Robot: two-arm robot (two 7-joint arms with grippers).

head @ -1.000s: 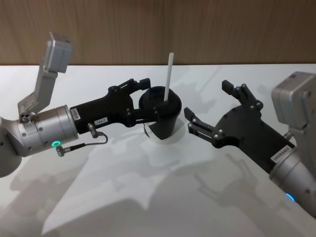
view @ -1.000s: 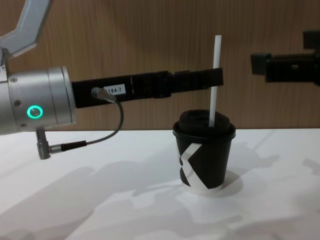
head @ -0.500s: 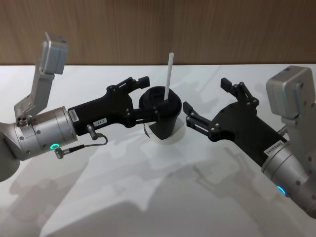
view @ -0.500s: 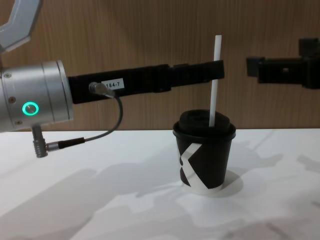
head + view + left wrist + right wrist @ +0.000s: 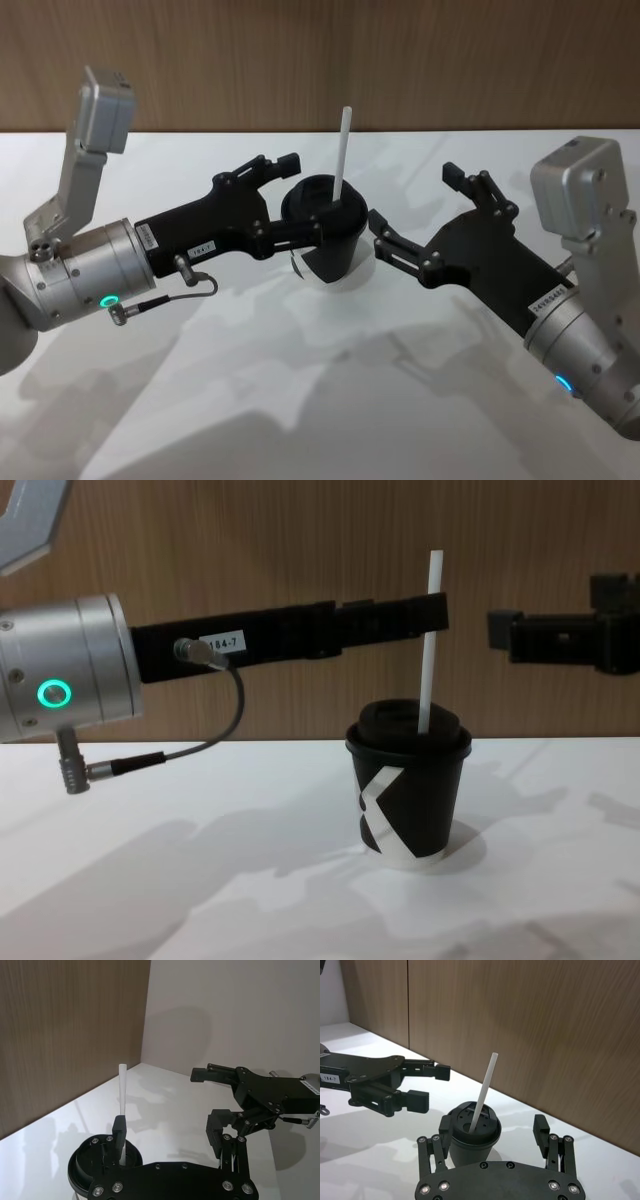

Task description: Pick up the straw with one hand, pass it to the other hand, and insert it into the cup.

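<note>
Straw (image 5: 341,155) stands in cup (image 5: 332,243) — task looks done; left gripper (image 5: 298,197) and right gripper (image 5: 420,210) flank it, both spread wide, empty.

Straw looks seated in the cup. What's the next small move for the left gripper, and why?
Probably back the left gripper straight away from the cup. The straw already stands in the lid and the fingers are spread open around it, so nothing is left to hold. The right gripper hovers open beside the cup.
</note>
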